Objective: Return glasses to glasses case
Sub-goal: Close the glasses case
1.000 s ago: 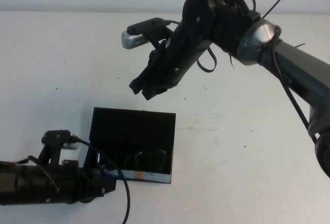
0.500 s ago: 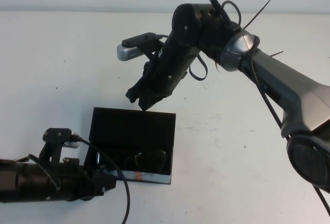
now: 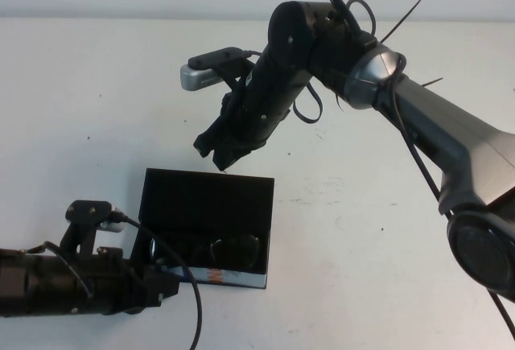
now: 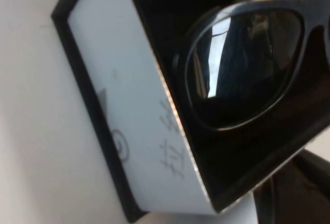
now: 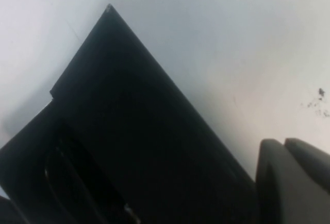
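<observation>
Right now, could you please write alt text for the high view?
The glasses lie inside the open glasses case on a white table. The right gripper hangs just above the raised lid's far edge, and the left gripper sits low at the case's near-left corner.

Glossy glasses (image 4: 247,64), matt case lining (image 3: 205,201)

Glasses (image 3: 228,248) lying inside glasses case (image 3: 206,197); left gripper (image 3: 157,284) sitting at case's near-left corner; right gripper (image 3: 219,150) hovering beyond far edge.
</observation>
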`<state>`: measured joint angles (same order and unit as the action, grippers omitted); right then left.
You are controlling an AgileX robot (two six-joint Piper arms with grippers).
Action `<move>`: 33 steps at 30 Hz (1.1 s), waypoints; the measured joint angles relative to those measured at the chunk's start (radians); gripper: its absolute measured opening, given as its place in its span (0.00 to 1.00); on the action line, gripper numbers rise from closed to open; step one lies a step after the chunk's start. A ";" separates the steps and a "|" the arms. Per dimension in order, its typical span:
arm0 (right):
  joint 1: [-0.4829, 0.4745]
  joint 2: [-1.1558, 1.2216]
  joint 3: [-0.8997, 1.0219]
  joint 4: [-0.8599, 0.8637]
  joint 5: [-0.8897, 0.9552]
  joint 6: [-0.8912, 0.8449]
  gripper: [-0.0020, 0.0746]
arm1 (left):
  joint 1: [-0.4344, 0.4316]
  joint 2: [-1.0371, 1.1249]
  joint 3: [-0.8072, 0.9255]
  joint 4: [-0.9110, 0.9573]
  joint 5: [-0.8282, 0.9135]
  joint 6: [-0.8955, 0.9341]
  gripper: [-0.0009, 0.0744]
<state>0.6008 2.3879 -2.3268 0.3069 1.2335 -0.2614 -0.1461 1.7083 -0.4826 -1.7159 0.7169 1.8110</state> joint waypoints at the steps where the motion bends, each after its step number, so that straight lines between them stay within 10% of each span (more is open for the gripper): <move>1: 0.000 0.000 0.000 0.000 0.000 0.000 0.01 | 0.000 0.000 0.000 0.000 0.000 0.002 0.01; 33: 0.069 -0.076 0.102 0.041 -0.007 0.026 0.01 | 0.000 0.000 0.000 0.004 -0.007 0.002 0.01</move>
<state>0.6695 2.3119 -2.2248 0.3483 1.2261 -0.2353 -0.1461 1.7083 -0.4826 -1.7122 0.7097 1.8128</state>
